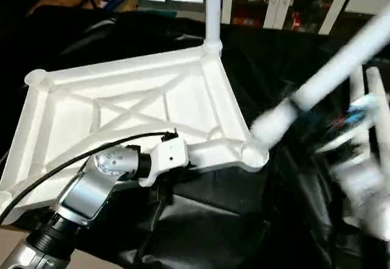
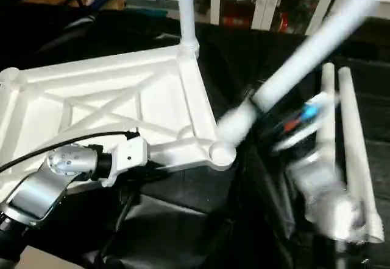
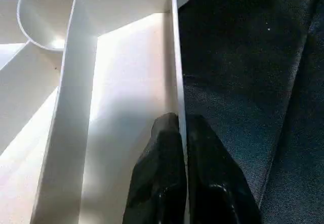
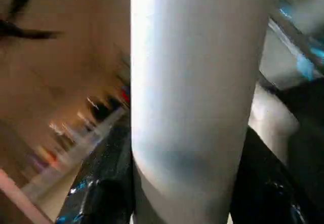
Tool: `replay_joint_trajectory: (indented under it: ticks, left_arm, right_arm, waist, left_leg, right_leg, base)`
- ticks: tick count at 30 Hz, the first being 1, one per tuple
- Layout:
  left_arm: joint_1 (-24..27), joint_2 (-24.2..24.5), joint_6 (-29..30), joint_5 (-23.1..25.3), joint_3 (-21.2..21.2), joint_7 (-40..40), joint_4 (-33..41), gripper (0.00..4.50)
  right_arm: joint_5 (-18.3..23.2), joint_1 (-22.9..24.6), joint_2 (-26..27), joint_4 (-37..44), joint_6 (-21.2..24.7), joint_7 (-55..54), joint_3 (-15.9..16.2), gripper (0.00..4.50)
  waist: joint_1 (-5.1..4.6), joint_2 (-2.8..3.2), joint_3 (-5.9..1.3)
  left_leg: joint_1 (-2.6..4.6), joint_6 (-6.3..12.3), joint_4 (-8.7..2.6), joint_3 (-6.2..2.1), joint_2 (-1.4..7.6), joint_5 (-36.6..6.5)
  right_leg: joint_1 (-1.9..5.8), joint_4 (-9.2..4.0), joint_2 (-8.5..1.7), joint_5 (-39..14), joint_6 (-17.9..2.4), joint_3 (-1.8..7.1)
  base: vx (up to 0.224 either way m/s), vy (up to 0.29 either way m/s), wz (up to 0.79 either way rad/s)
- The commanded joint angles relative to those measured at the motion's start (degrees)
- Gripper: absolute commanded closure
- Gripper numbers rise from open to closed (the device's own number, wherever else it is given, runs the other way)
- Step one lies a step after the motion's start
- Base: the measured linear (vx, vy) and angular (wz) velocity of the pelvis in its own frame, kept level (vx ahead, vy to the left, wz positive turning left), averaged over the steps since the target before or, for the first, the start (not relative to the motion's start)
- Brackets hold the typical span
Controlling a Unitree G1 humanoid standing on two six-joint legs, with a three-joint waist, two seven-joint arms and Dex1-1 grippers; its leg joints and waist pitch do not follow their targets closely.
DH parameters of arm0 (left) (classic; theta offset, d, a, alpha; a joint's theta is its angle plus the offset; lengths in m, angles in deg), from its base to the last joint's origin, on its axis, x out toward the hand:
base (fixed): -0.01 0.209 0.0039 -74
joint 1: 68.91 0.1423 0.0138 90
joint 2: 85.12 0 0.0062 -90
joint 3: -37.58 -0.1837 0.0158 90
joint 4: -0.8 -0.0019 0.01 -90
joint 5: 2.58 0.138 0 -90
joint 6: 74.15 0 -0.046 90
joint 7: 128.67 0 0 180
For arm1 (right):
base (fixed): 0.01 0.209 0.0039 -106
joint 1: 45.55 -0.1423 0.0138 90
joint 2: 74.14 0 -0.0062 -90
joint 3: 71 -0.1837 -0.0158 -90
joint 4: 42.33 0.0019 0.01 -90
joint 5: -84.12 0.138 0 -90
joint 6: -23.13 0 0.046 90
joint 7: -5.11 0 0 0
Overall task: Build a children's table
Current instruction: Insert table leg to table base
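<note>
Black cloth (image 1: 244,220) is draping the whole work surface, and white-framed glass cabinets are standing along the back of the room. On that cloth the tabletop (image 1: 122,98) is lying underside up, its X-ribs facing me, and I am pinching its near side wall with my left gripper (image 3: 182,133), fingers nearly closed with the thin wall between them. One leg (image 1: 213,7) is already standing upright in the far corner socket. My right gripper (image 2: 286,129) is holding a second leg (image 2: 304,56) at about half opening, tilted, with its lower end just beside the near right socket (image 1: 255,154); I judge it is not yet seated.

What could go wrong: the leg is coming in at a steep slant, so it may jam against the socket rim rather than slide in. A sideways push there could also swing the tabletop around my left grip, or tear the thin wall out of it. The tube may slip along my right fingers as well.

Counting: one tabletop, four legs in all, one planted, one in my grasp, two spare legs (image 2: 350,159) lying side by side on the cloth to my right.
</note>
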Motion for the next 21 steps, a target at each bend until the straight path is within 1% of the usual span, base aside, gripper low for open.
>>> replay_joint_trajectory:
  ticks: [1, 2, 3, 4, 5, 6, 7, 8, 9, 11, 12, 13, 14, 15, 16, 17, 18, 19, 21]
  left_arm:
    - [1.9, -0.2, 0.7, 0.9, -1.7, -1.5, -3.3, 4.50]
    - [1.9, -0.2, 0.7, 0.9, -1.7, -1.4, -3.3, 4.50]
    - [1.9, -0.1, 0.7, 1.0, -1.8, -1.4, -3.3, 4.50]
    - [1.9, -0.1, 0.6, 1.0, -1.8, -1.5, -3.4, 4.50]
    - [1.9, -0.1, 0.6, 1.1, -1.8, -1.5, -3.5, 4.50]
    - [1.9, -0.1, 0.6, 1.1, -1.8, -1.5, -3.5, 4.50]
    - [1.9, -0.1, 0.6, 1.1, -1.8, -1.5, -3.4, 4.50]
    - [2.1, -0.2, 0.6, 1.2, -1.8, -1.5, -3.3, 4.50]
    - [2.1, -0.2, 0.7, 1.2, -1.8, -1.5, -3.3, 4.50]
    - [2.4, -0.1, 0.7, 1.2, -1.8, -1.6, -3.1, 4.50]
    - [2.5, -0.1, 0.7, 1.2, -1.8, -1.6, -3.0, 4.50]
    - [2.5, -0.1, 0.8, 1.2, -1.8, -1.6, -3.0, 4.50]
    - [2.5, -0.2, 0.9, 1.1, -1.7, -1.7, -3.0, 4.50]
    - [2.5, -0.2, 0.9, 1.1, -1.7, -1.7, -3.0, 4.50]
    - [2.6, -0.2, 1.0, 1.1, -1.7, -1.8, -2.8, 4.50]
    - [2.7, -0.3, 1.1, 1.1, -1.6, -1.9, -2.7, 4.50]
    - [2.8, -0.3, 1.2, 1.1, -1.7, -2.0, -2.6, 4.50]
    - [2.9, -0.3, 1.2, 1.1, -1.7, -2.1, -2.4, 4.50]
    - [3.1, -0.4, 1.3, 1.1, -1.7, -2.2, -2.3, 4.50]
  right_arm:
    - [9.2, -1.2, -0.5, 3.9, 1.7, -2.1, -1.4, 2.70]
    - [11.1, -1.6, -0.5, 4.3, 2.0, -2.6, -1.6, 2.70]
    - [14.4, -2.1, -0.5, 5.1, 2.6, -3.6, -2.1, 2.70]
    - [19.1, -2.6, -0.6, 5.6, 3.5, -4.3, -2.4, 2.70]
    - [22.2, -2.8, -0.8, 5.9, 4.2, -4.7, -2.6, 2.70]
    - [22.2, -2.8, -0.8, 5.9, 4.2, -4.7, -2.6, 2.70]
    - [25.8, -2.8, -1.0, 6.4, 6.0, -4.7, -3.0, 2.70]
    - [29.4, -2.8, -1.1, 6.7, 8.1, -5.1, -3.4, 2.70]
    - [31.2, -2.8, -1.1, 6.9, 8.7, -5.4, -3.5, 2.70]
    - [37.5, -2.5, -1.3, 7.8, 10.5, -6.7, -3.7, 2.70]
    - [41.4, -2.4, -0.9, 8.4, 10.3, -7.6, -3.7, 2.70]
    - [44.3, -2.6, 0.2, 9.1, 9.8, -8.6, -4.1, 2.70]
    - [45.8, -3.0, 1.5, 9.5, 9.7, -9.0, -4.7, 2.70]
    - [45.8, -3.0, 1.5, 9.5, 9.7, -9.0, -4.7, 2.70]
    - [46.7, -3.6, 3.3, 10.2, 10.4, -8.3, -5.7, 2.70]
    - [46.8, -4.0, 4.0, 10.5, 11.2, -7.6, -6.2, 2.70]
    - [46.8, -4.3, 4.6, 10.7, 12.2, -6.5, -6.7, 2.70]
    - [46.8, -4.6, 5.0, 10.9, 13.1, -5.4, -7.0, 2.70]
    - [46.8, -5.2, 5.7, 11.0, 14.8, -4.3, -7.9, 2.70]
  waist:
    - [-0.06, -1.66, -2.81]
    - [-0.06, -1.60, -2.68]
    - [-0.02, -1.52, -2.75]
    - [0.03, -1.66, -2.65]
    - [0.02, -1.62, -2.66]
    - [-0.06, -1.67, -2.64]
    - [-0.11, -1.69, -2.59]
    - [-0.05, -1.72, -2.64]
    - [-0.05, -1.72, -2.64]
    - [0.05, -1.75, -2.77]
    - [0.07, -1.83, -2.86]
    - [0.11, -1.85, -2.85]
    - [0.01, -2.09, -2.86]
    - [0.01, -2.09, -2.86]
    - [-0.02, -2.00, -2.88]
    - [-0.02, -2.00, -2.88]
    - [-0.10, -2.18, -2.91]
    - [-0.09, -2.15, -2.94]
    - [-0.09, -2.23, -3.04]
  left_leg:
    - [1.29, 11.23, -2.18, -2.78, 5.25, 3.0]
    - [1.24, 11.37, -2.23, -2.76, 5.20, 2.6]
    - [1.28, 11.30, -2.22, -2.76, 5.22, 2.1]
    - [1.21, 11.07, -2.34, -2.84, 5.22, 1.0]
    - [1.20, 10.90, -2.36, -2.88, 5.25, 0.7]
    - [1.25, 10.49, -2.41, -2.86, 5.26, 0.3]
    - [1.30, 9.98, -2.47, -2.79, 5.24, -0.1]
    - [1.38, 10.07, -2.43, -2.85, 5.13, 0.0]
    - [1.38, 10.07, -2.43, -2.85, 5.13, 0.0]
    - [1.29, 10.69, -2.23, -2.86, 5.08, 1.7]
    - [1.28, 11.05, -2.15, -2.82, 5.03, 2.2]
    - [1.20, 11.22, -2.12, -2.81, 5.06, 2.6]
    - [1.12, 11.33, -2.12, -2.74, 5.00, 2.3]
    - [1.12, 11.33, -2.12, -2.74, 5.00, 2.3]
    - [1.09, 11.09, -2.16, -2.74, 4.94, 2.1]
    - [1.09, 11.09, -2.16, -2.74, 4.94, 2.1]
    - [0.98, 11.07, -2.18, -2.75, 4.87, 1.8]
    - [1.05, 11.06, -2.13, -2.73, 4.83, 2.3]
    - [0.98, 11.39, -2.00, -2.72, 4.76, 3.3]
  right_leg:
    - [1.80, -2.11, -3.97, 9.9, -14.4, 2.22]
    - [1.77, -2.20, -3.99, 9.2, -14.3, 2.12]
    - [1.74, -2.23, -3.97, 8.3, -14.2, 2.04]
    - [1.88, -2.49, -4.16, 5.4, -14.0, 2.04]
    - [1.88, -2.55, -4.15, 4.5, -14.0, 2.00]
    - [1.77, -2.64, -4.00, 2.8, -13.9, 1.93]
    - [1.62, -2.74, -3.93, 1.6, -13.7, 1.87]
    - [1.84, -2.72, -4.04, 1.7, -13.9, 2.00]
    - [1.84, -2.72, -4.04, 1.7, -13.9, 2.00]
    - [1.88, -2.48, -3.98, 3.7, -13.7, 1.99]
    - [1.85, -2.39, -3.96, 4.6, -13.6, 1.93]
    - [1.79, -2.31, -3.98, 4.9, -13.5, 1.92]
    - [1.76, -2.33, -3.95, 4.6, -13.5, 1.86]
    - [1.76, -2.33, -3.95, 4.6, -13.5, 1.86]
    - [1.69, -2.33, -3.89, 3.7, -13.5, 1.78]
    - [1.69, -2.33, -3.89, 3.7, -13.5, 1.78]
    - [1.68, -2.30, -3.91, 2.9, -13.7, 1.70]
    - [1.64, -2.25, -3.77, 2.9, -13.6, 1.68]
    - [1.71, -2.05, -3.75, 4.1, -13.5, 1.68]
  base:
    - [0.000, 0.000, 0.00]
    - [0.000, 0.000, 0.00]
    - [0.000, 0.000, 0.00]
    - [0.000, 0.000, 0.00]
    - [0.000, 0.000, 0.00]
    - [0.000, 0.000, 0.00]
    - [0.000, 0.000, 0.00]
    - [0.000, 0.000, 0.00]
    - [0.000, 0.000, 0.00]
    - [0.000, 0.000, 0.00]
    - [0.000, 0.000, 0.00]
    - [0.000, 0.000, 0.00]
    - [0.000, 0.000, 0.00]
    - [0.000, 0.000, 0.00]
    - [0.000, 0.000, 0.00]
    - [0.000, 0.000, 0.00]
    - [0.000, 0.000, 0.00]
    - [0.000, 0.000, 0.00]
    - [0.000, 0.000, 0.00]
